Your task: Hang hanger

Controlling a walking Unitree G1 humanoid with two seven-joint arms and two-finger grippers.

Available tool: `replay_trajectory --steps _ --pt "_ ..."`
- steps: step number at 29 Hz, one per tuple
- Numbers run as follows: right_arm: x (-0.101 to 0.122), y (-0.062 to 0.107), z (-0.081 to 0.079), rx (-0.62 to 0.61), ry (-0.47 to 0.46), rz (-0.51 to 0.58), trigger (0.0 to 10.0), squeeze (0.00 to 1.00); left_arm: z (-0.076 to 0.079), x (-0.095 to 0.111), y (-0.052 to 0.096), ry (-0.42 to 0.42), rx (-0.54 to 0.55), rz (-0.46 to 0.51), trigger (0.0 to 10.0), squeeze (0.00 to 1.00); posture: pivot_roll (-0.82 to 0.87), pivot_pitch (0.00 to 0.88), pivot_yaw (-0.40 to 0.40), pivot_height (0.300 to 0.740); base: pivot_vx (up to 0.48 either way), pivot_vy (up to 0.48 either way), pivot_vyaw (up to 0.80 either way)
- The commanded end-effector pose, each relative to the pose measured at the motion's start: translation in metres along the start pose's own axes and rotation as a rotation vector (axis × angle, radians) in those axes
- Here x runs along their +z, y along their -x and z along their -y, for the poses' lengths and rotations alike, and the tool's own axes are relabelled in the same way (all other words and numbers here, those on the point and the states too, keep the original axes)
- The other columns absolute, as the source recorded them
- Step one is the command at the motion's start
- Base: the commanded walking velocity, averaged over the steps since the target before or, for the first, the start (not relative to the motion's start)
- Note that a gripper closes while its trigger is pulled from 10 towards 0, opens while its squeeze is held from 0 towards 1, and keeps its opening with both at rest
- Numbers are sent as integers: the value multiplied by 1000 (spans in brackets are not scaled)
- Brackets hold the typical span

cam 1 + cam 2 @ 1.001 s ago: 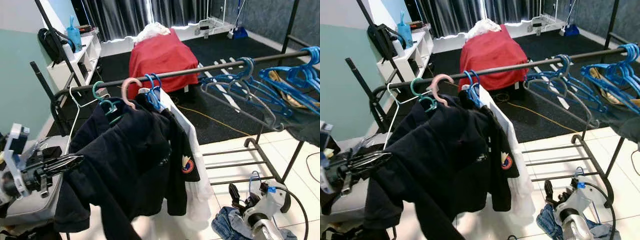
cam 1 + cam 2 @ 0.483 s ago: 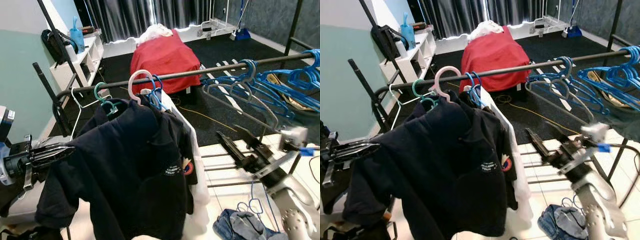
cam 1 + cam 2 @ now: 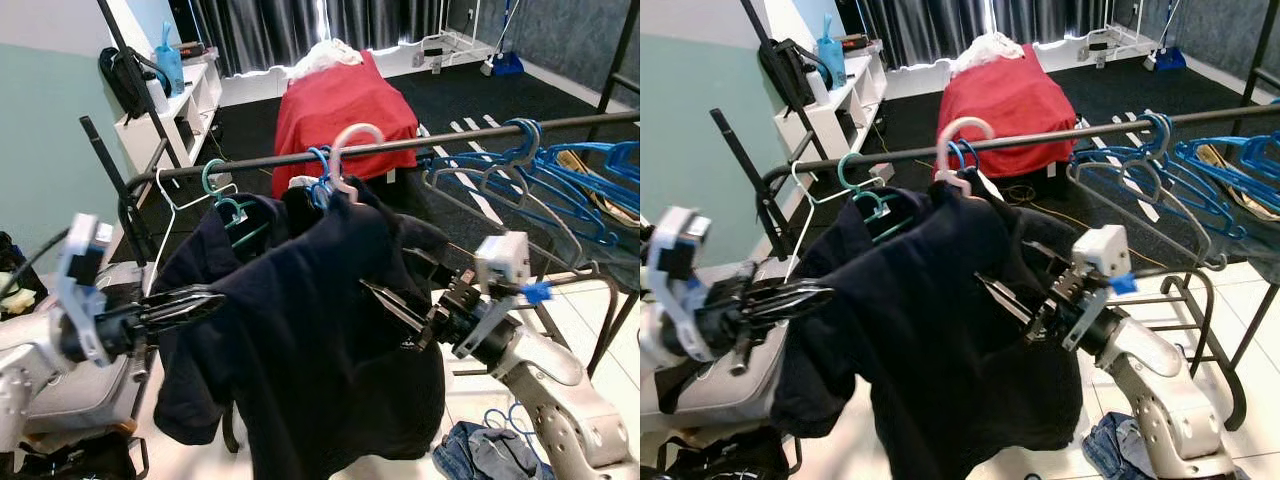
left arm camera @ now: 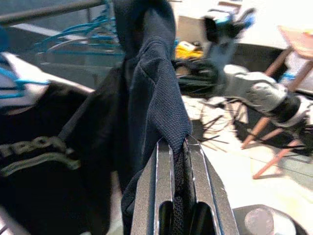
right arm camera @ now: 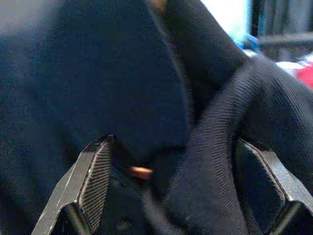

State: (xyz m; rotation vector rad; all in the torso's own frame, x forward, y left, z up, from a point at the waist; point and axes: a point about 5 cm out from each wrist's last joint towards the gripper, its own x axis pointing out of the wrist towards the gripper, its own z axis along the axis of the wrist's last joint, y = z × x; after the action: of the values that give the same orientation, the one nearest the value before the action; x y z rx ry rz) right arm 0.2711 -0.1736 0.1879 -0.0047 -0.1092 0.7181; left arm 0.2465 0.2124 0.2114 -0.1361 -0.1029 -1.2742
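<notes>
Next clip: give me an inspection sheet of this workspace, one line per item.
Surface: white tiled floor, dark carpet beyond.
Job's things: pink hanger carrying a dark navy shirt, its hook at the black rail.
Clutter: blue hangers on the rail; denim heap on the floor.
Grippers: left gripper shut on a shirt fold; right gripper open, fingers against the shirt.
Cables: yellow cable across the carpet.
Surroundings: red-covered furniture, white shelf, curtains.
</notes>
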Motion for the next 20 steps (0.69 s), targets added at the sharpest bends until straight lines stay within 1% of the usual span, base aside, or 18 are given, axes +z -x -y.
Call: replay_trajectory --steps 1,2,3,4,8,10,12,13,14,15,16,17,18,19,20 --pt "-6 -3 0 -34 -5 -51 10000 0 2 9 -3 -31 -26 31 10000 0 -158 0 109 710 0 0 0" --pt "-8 -4 1 -74 -9 -74 10000 0 2 9 -2 -31 -19 27 10000 0 -155 0 108 710 0 0 0" --pt "-8 -4 1 -74 -9 -74 10000 0 2 9 -2 -31 -19 27 10000 0 -155 0 108 710 0 0 0" --pt "-9 -5 2 -103 -8 -92 10000 0 2 9 -2 -31 -12 25 10000 0 -155 0 108 710 0 0 0" --pt "-10 -6 2 -124 -2 -110 10000 0 2 9 -2 -32 -4 23 10000 0 -155 0 108 710 0 0 0" --pt "-13 -6 1 -139 16 -154 10000 0 1 9 -3 -36 6 20 10000 0 -160 0 107 710 0 0 0" --pt "-13 -6 1 -139 16 -154 10000 0 1 9 -3 -36 6 20 10000 0 -160 0 107 710 0 0 0" --pt "-16 -5 1 -157 18 -180 10000 0 1 8 -4 -37 8 20 10000 0 -165 0 106 710 0 0 0" --pt "-16 -5 1 -157 18 -180 10000 0 1 8 -4 -37 8 20 10000 0 -165 0 106 710 0 0 0" --pt "-21 -4 5 -197 22 -218 10000 0 2 8 -5 -36 6 21 10000 0 -165 0 106 710 0 0 0" --pt "-26 -3 9 -248 20 -248 7020 0 2 8 -6 -36 6 22 10000 0 -163 0 103 710 0 0 0" --pt "-26 -3 9 -248 20 -248 7020 0 2 8 -6 -36 6 22 10000 0 -163 0 103 710 0 0 0" --pt "-29 -3 13 -295 15 -267 0 0 2 8 -6 -36 8 22 10000 0 -161 0 102 710 0 0 0" --pt "-29 -3 13 -295 15 -267 0 0 2 8 -6 -36 8 22 10000 0 -161 0 102 710 0 0 0" --pt "-30 -3 15 -328 10 -278 0 0 2 8 -6 -37 13 22 10000 0 -161 0 102 710 0 0 0"
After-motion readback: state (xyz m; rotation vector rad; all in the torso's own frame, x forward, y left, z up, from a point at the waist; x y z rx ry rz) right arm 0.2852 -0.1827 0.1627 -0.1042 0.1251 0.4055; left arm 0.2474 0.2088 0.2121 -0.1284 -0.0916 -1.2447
